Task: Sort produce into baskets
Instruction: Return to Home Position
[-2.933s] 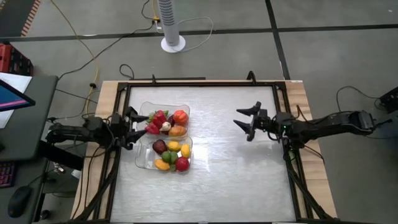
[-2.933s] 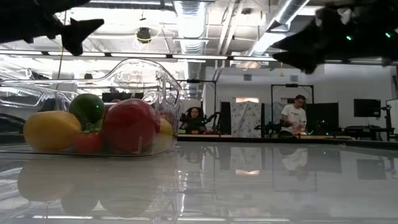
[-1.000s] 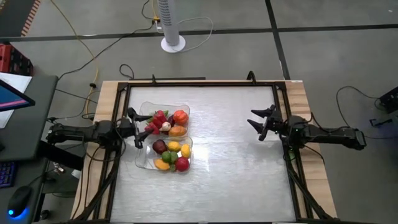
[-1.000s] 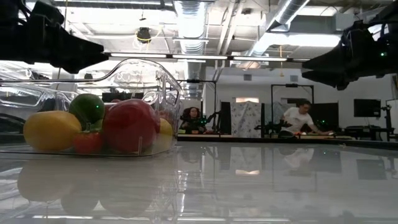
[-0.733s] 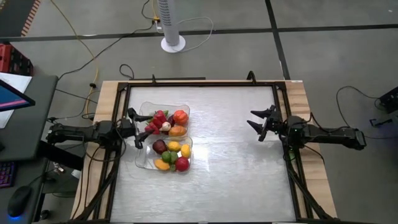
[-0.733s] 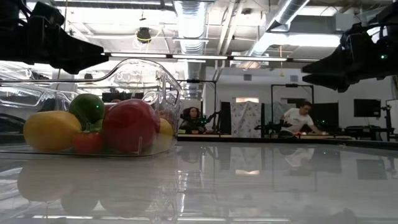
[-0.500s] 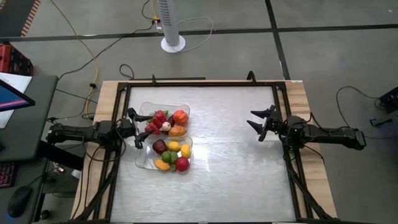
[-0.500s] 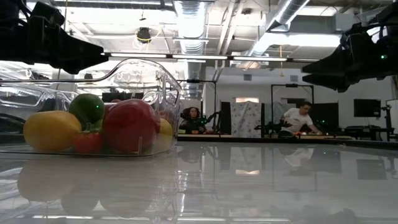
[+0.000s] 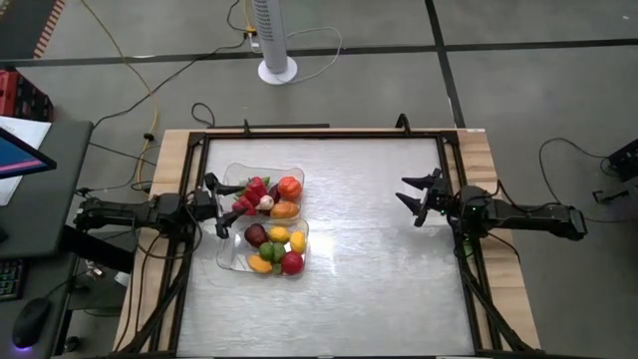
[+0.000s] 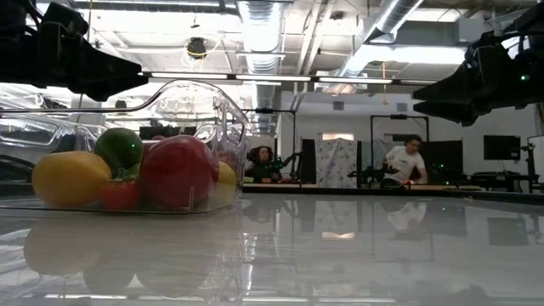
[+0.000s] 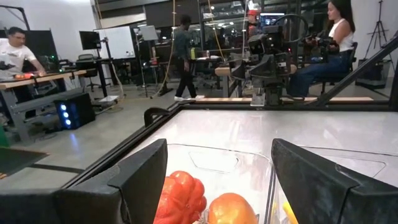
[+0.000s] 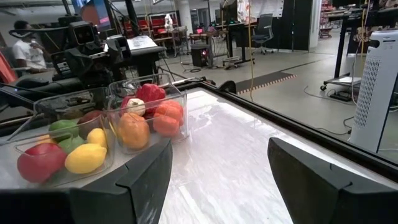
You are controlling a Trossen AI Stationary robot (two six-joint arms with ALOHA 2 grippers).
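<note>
Small toy fruits and vegetables (image 9: 289,186) fill two clear plastic baskets (image 9: 229,173) on the pale tabletop (image 9: 369,279), while the left tool (image 9: 217,206) beside them and the right tool (image 9: 407,199) well apart hover empty, fingers spread; sorting looks finished, and only parking both arms seems left.

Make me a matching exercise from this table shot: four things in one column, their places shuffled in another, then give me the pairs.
1 whitish garlic
2 round green piece
3 tower fan
4 right gripper

A on the floor beyond the table
B above the table's right side
C in the basket nearer the fan
D in the basket farther from the fan

Pairs: 1-C, 2-D, 3-A, 4-B.
</note>
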